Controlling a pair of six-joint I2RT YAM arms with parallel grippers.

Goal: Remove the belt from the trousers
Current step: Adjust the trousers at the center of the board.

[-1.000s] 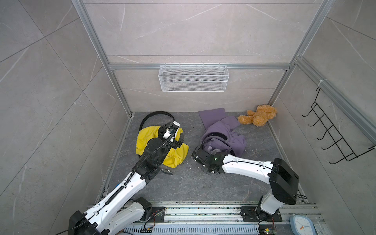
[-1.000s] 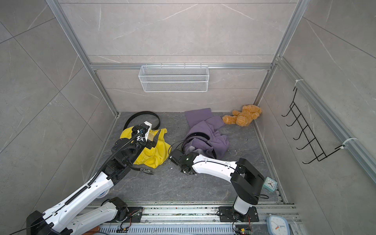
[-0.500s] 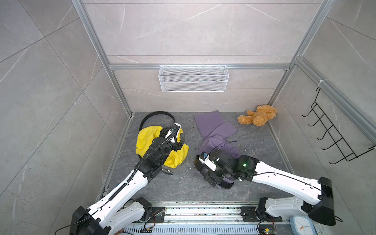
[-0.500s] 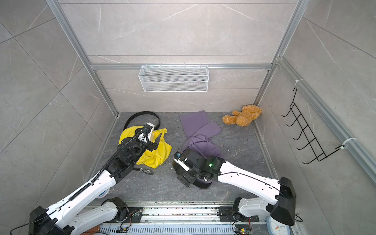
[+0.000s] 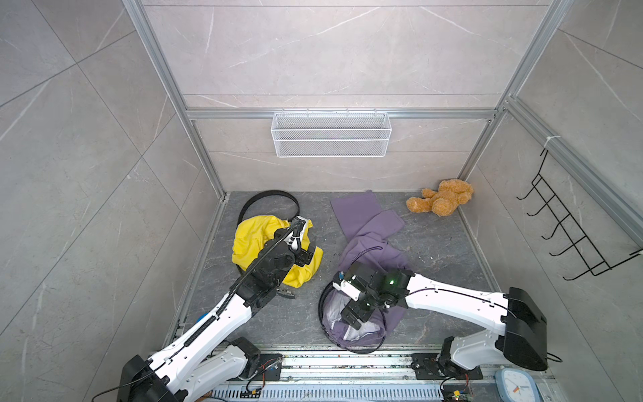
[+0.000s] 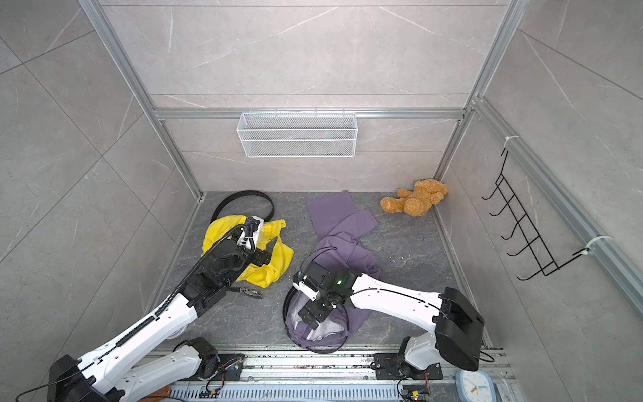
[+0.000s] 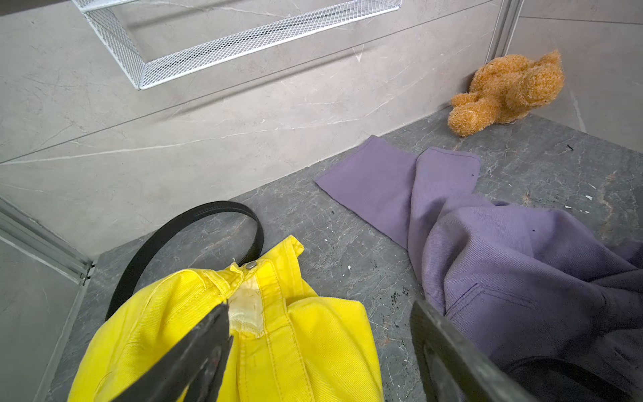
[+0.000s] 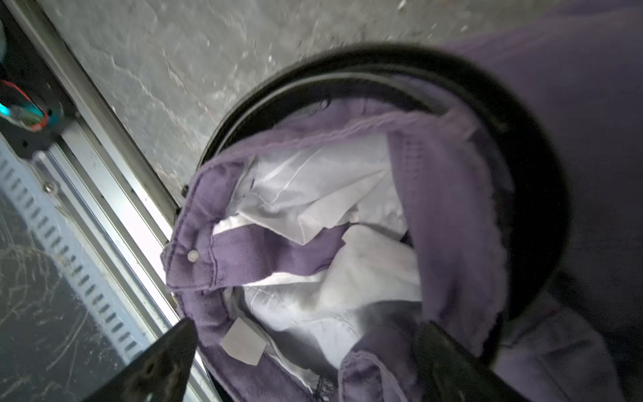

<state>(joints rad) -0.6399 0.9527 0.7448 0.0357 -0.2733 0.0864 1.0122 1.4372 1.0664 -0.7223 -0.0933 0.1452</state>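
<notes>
Grey stone desk [image 5: 435, 243].
Our right tool [image 5: 353, 318] hangs open over the purple trousers [image 5: 368, 222] to grab their belt [image 8: 542, 209]; left tool [image 7: 320, 306] open too.

left trousers [image 5: 255, 240] lie bunched at the floor's [image 5: 438, 278] left, the left belt [image 7: 208, 209] looping out behind them toward the back wall. right trousers [image 5: 368, 222] run back from the front rail, legs rearmost, with the right belt [image 8: 536, 215] ringing the waist in front. bear [image 5: 440, 202] in the back right corner, basket [image 5: 330, 139] on the back wall.
</notes>
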